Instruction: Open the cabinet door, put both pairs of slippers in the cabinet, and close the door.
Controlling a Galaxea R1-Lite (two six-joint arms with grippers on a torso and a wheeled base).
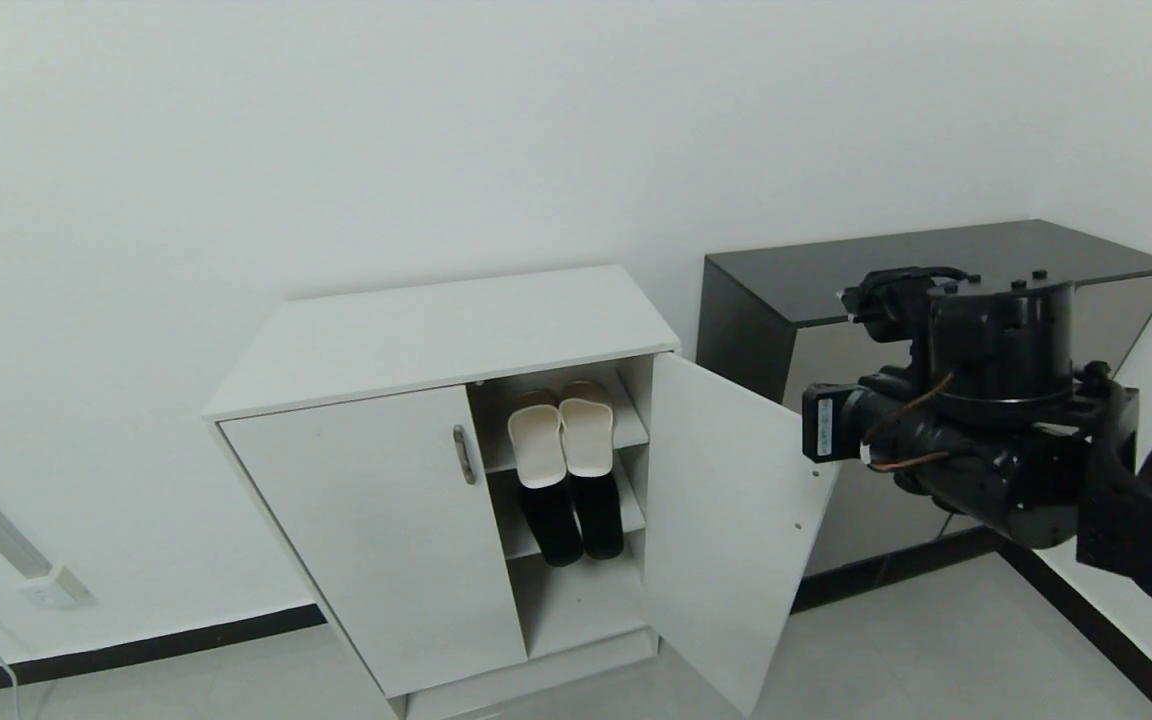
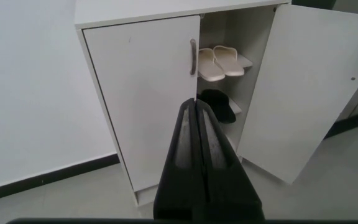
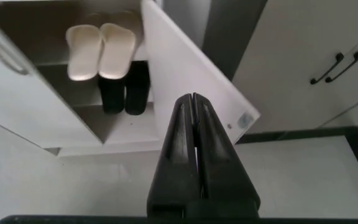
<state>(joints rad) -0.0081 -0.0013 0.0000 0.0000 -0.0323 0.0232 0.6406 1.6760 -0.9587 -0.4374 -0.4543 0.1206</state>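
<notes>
**Inspection: cabinet open, both pairs shelved, both hands empty**

Left hand (image 2: 196,104): fingers pressed together, holding nothing; it is raised off the floor (image 2: 73,193) in front of the cabinet (image 1: 436,335), in line with the gap between the doors and well clear of them.

Right hand (image 3: 193,99): fingers likewise together and empty; it faces the outer edge of the right door (image 1: 726,520); whether it touches the door cannot be told. In the head view the right arm (image 1: 986,440) sits at the right of the scene, its front end near that door's upper outer corner.

The right door is open, swung outward toward the robot. The left door (image 1: 376,530) is closed, with a metal handle (image 1: 463,455) upright at its inner edge.

Inside, on the open side: the white slippers (image 1: 561,440) lie side by side on the upper shelf (image 1: 631,425), overhanging its front edge; the black slippers (image 1: 571,515) lie side by side on the shelf directly below, likewise overhanging.

The cabinet stands on the floor against a white wall (image 1: 436,120); just beside it, on the robot's right, is a second cabinet with a black top (image 1: 936,255), also against the wall.
</notes>
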